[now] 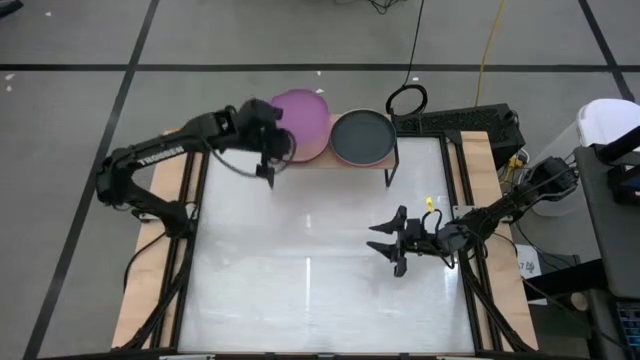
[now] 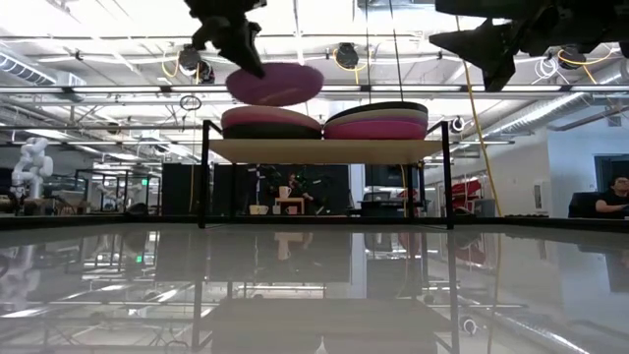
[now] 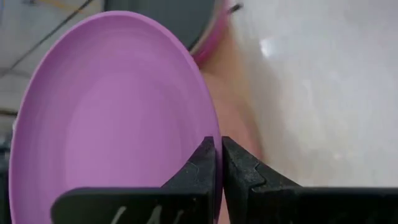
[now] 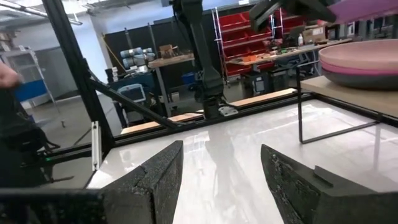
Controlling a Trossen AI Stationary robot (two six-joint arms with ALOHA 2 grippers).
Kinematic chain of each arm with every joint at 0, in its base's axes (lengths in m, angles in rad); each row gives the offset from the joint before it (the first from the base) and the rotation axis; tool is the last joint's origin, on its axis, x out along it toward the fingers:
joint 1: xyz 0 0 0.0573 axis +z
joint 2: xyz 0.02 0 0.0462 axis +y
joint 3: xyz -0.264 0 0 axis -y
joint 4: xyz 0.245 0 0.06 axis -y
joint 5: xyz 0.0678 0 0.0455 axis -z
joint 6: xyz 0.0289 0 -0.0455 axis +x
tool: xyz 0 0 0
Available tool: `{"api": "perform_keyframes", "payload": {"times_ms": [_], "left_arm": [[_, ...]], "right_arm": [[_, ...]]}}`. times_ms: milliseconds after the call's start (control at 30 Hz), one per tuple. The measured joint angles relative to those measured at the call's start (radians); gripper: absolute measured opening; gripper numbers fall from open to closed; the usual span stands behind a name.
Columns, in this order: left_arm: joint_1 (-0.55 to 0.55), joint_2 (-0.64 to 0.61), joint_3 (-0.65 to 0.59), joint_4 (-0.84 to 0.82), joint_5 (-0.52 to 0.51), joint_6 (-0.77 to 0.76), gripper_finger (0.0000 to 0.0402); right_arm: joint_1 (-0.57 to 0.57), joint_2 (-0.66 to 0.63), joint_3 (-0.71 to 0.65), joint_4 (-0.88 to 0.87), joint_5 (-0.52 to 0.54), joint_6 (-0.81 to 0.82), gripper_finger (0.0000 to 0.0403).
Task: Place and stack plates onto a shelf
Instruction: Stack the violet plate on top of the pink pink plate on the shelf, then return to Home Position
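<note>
My left gripper point(image 1: 275, 145) point(image 3: 217, 144) is shut on a purple plate point(image 1: 303, 115) point(image 2: 275, 83) point(image 3: 112, 118), held in the air over the left stack point(image 2: 272, 123) on the shelf point(image 2: 324, 150). That stack shows a pink plate over a black one. The right stack point(image 2: 378, 120) is topped by a black plate point(image 1: 362, 136) with magenta beneath it. Both stacks rest flat on the light-wood board. My right gripper point(image 1: 396, 247) point(image 4: 221, 171) hangs open above the table's right half, away from the shelf, and holds nothing. My left gripper pinches the purple plate's rim point(image 3: 210, 127) on the side nearest the table's left-near corner, one finger on the upper face and one below. The fingers come slanting from the table's left and from above. The plate is lifted clear, close to level, just above the left stack.
The shelf stands at the white table's far edge point(image 1: 420, 140) on thin black legs point(image 2: 204, 177). A black cable loop point(image 1: 406, 99) hangs beyond it. The white tabletop point(image 1: 300, 270) stretches in front of the shelf. A person sits far off at the right point(image 2: 617, 195).
</note>
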Motion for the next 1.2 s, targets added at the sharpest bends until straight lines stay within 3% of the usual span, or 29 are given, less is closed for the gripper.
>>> {"api": "perform_keyframes", "payload": {"times_ms": [133,367,700,933,1067,1200], "left_arm": [[0.078,0.002,-0.02,-0.003,0.049,-0.028,0.001],[0.111,0.009,-0.091,0.053,0.062,-0.059,0.0026],[0.074,0.009,-0.118,0.174,0.04,-0.083,0.0069],[0.01,0.009,-0.118,0.177,0.036,-0.087,0.0137],[-0.032,0.004,-0.118,0.186,-0.036,-0.094,0.0172],[-0.051,-0.043,-0.115,0.188,-0.12,-0.106,0.0183]], "right_arm": [[0.0,0.0,0.0,-0.001,0.0,0.026,0.0196],[0.0,0.0,0.0,-0.022,0.0,0.027,0.0196],[0.0,0.0,0.0,-0.023,0.001,0.019,0.0196],[0.0,0.0,0.0,-0.029,0.001,0.013,0.0196],[0.0,0.0,0.0,-0.04,0.001,0.018,0.0196],[0.0,0.0,0.0,-0.053,0.001,0.023,0.0196]]}}
